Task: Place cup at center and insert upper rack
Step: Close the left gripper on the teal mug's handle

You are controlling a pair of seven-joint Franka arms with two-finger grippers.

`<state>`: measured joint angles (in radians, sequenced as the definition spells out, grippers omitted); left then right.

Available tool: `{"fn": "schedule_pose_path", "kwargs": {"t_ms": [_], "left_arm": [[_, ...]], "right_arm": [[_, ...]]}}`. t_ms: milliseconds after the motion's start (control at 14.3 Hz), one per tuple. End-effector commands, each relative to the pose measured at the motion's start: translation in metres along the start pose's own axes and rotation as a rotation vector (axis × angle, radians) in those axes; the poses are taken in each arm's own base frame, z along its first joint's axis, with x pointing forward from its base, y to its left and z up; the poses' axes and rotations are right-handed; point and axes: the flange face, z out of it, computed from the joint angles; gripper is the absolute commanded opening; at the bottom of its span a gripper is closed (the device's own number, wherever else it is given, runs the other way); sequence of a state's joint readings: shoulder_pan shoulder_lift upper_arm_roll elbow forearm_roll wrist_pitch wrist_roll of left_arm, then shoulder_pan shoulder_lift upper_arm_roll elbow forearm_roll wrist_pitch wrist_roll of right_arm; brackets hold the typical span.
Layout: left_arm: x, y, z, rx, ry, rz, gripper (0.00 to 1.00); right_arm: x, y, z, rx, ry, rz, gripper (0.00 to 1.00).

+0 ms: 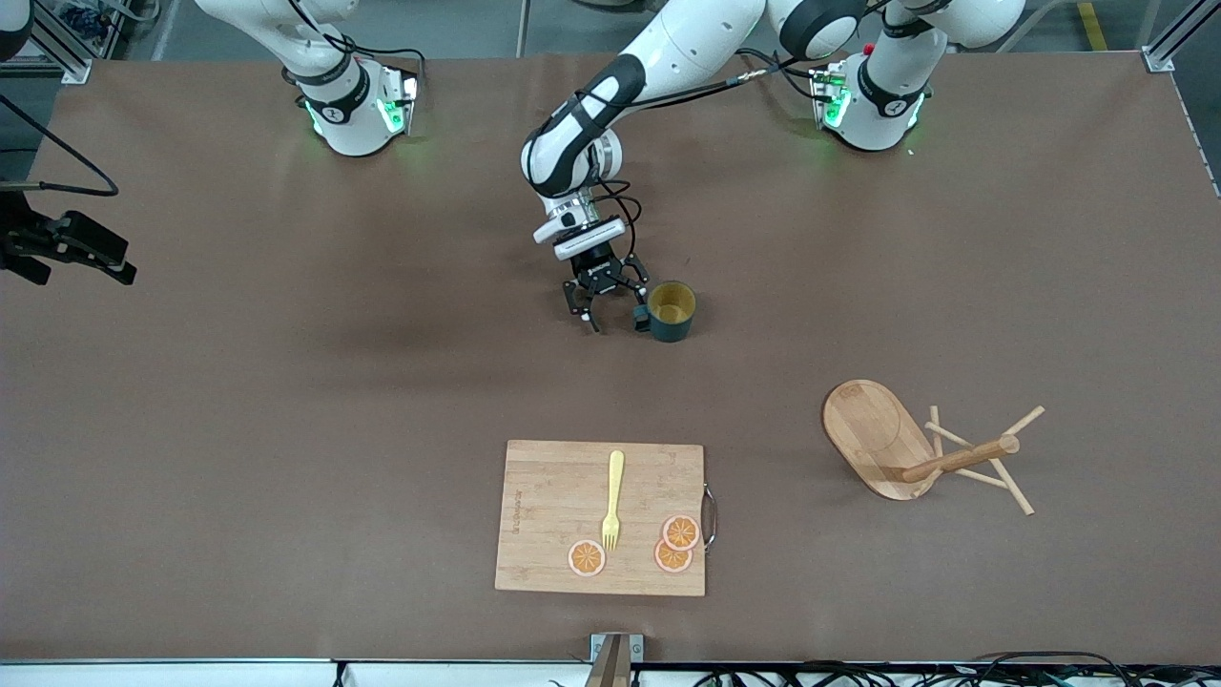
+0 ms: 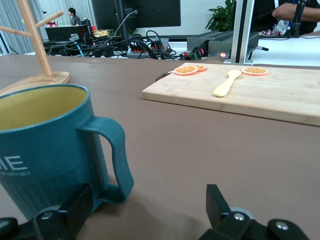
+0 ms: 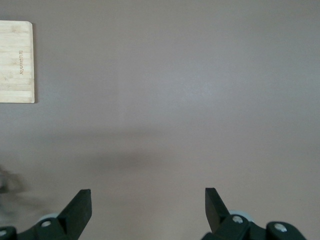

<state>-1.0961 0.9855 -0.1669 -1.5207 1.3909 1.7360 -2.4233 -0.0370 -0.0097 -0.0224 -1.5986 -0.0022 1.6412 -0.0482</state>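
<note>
Since the left gripper [image 1: 613, 310] sits right down at the table with the small dark teal mug with the mustard-yellow inside [image 1: 671, 311] just beside it, I reckon the main risk is a clumsy nudge; one finger [image 2: 67, 212] is right by the mug's handle, so a sideways swing could drag or tip the mug off its spot near the table's middle; the claw is spread wide and pinching nothing, the handle loop sitting just inside the gap; second worry is the light wooden mug tree with the oval base [image 1: 940, 456], standing upright toward the left arm's end, nearer the front camera than the mug; those thin pegs look easy to snag, and the round post could roll in a grasp; right gripper [image 3: 147, 212] waits over bare table, spread and empty
</note>
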Motion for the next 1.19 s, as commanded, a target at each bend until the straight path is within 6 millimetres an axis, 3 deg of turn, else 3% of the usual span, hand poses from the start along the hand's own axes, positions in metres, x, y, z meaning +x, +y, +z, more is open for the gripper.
{"fn": "schedule_pose_path", "kwargs": {"t_ms": [0, 1117], "left_arm": [[0.001, 0.003, 0.000, -0.010, 0.031, 0.054, 1.00], [0.007, 0.011, 0.015, -0.054, 0.025, 0.054, 1.00]], "right_arm": [[-0.007, 0.000, -0.003, -0.022, 0.007, 0.001, 1.00], [-0.006, 0.001, -0.004, -0.024, 0.010, 0.002, 1.00]]}}
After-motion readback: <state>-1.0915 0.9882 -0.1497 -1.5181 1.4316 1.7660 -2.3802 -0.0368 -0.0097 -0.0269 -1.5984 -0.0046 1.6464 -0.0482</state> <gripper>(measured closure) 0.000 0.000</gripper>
